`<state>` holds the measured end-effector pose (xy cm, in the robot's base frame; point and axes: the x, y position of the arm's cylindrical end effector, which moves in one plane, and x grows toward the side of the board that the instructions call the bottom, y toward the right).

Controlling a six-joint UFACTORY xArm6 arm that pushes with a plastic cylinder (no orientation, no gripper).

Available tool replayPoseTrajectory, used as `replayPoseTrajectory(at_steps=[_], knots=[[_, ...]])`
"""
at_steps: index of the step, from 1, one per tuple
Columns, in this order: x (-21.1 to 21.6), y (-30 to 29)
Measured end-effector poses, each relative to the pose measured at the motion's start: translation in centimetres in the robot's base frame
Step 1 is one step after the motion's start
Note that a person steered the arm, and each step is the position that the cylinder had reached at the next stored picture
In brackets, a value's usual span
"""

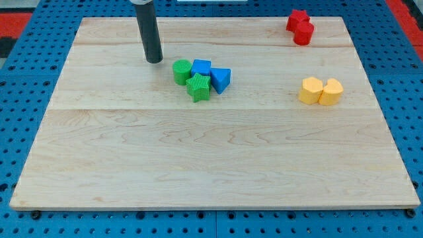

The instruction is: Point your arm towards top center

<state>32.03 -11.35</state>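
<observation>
My tip [154,60] rests on the wooden board [211,158] in its upper left part, just up and left of the green cylinder [181,71]. It touches no block. Next to the cylinder sit a green star block [197,87], a blue cube [201,67] and a blue triangular block [221,79], all bunched together. The rod rises out of the view's top.
Two yellow blocks [320,91] sit side by side at the view's right. Two red blocks [300,26] sit at the top right corner. Blue pegboard [26,99] surrounds the board.
</observation>
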Motion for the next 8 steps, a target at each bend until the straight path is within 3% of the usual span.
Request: replayPoseTrajectory(at_steps=[8], knots=[[-6.0,1.7]])
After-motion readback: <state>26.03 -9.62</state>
